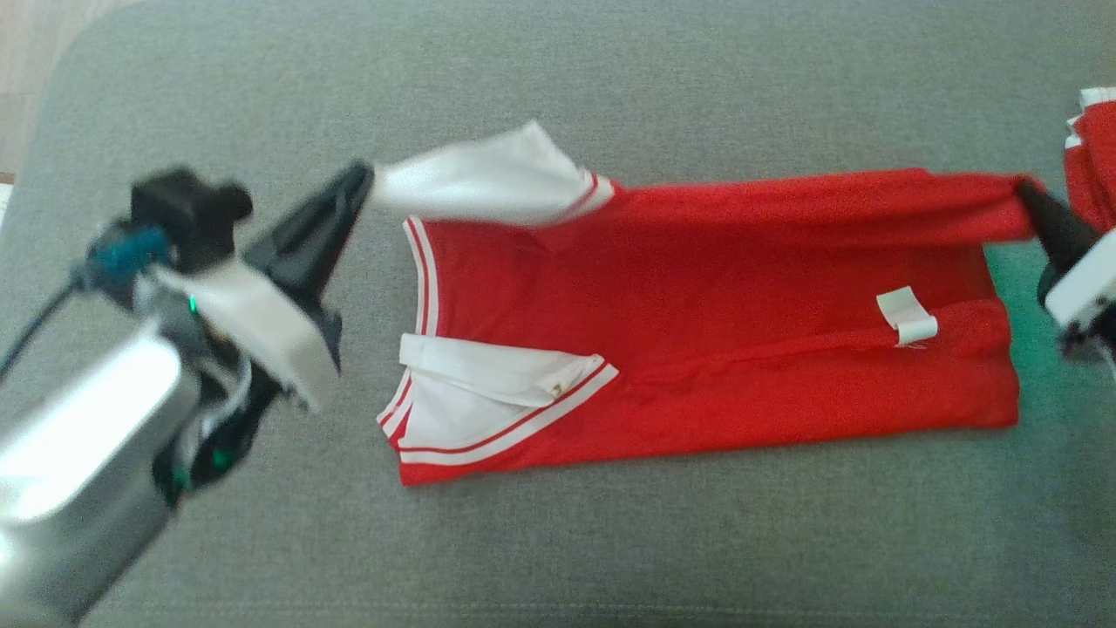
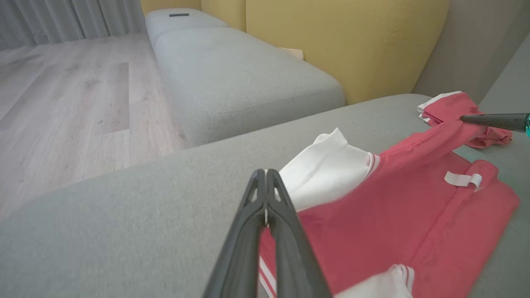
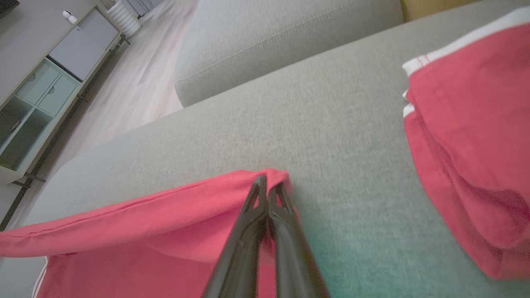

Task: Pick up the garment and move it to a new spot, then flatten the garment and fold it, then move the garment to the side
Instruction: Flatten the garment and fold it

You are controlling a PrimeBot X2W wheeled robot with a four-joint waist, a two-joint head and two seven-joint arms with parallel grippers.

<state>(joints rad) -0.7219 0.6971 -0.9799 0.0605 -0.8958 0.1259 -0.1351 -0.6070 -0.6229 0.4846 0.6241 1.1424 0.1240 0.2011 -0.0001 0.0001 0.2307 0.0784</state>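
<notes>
The red garment (image 1: pixel 697 349) with white sleeves lies partly folded on the grey cushion (image 1: pixel 610 541), far edge raised.

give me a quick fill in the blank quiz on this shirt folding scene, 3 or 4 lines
1. The left tool is shut on a ____ sleeve of the garment.
2. The right tool grips the garment's ____ cloth at the opposite end.
3. The garment lies on a ____ sofa cushion.
4. A second garment lies nearest the ____ tool.
Missing words: white; red; grey; right
</notes>
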